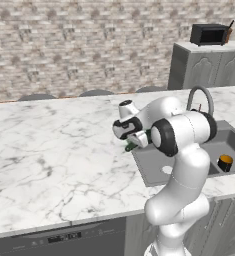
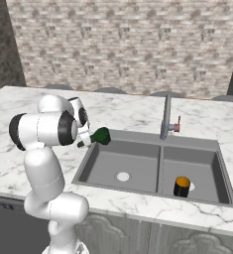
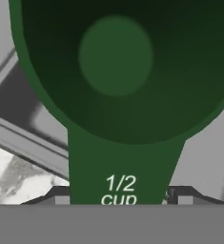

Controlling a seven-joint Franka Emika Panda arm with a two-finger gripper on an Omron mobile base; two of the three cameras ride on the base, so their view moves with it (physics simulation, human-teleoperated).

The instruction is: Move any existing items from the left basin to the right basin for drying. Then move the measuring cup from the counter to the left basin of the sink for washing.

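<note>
The dark green measuring cup (image 3: 116, 71) hangs in the air by its handle, marked "1/2 cup", between the fingers of my gripper (image 3: 117, 196), which is shut on it. From the base, the measuring cup (image 2: 101, 135) (image 1: 131, 146) and gripper (image 2: 86, 139) hover over the left rim of the left basin (image 2: 138, 163), just off the counter (image 1: 54, 145). The left basin holds nothing but its pale drain. The orange-and-black round item (image 2: 182, 186) (image 1: 225, 162) stands upright in the right basin (image 2: 207, 166), beside the drain.
A grey faucet (image 2: 165, 116) rises behind the divider between the basins. My arm's elbow (image 1: 181, 132) stands in front of the sink's near left corner. A black microwave (image 1: 209, 34) sits on a far cabinet at the back right.
</note>
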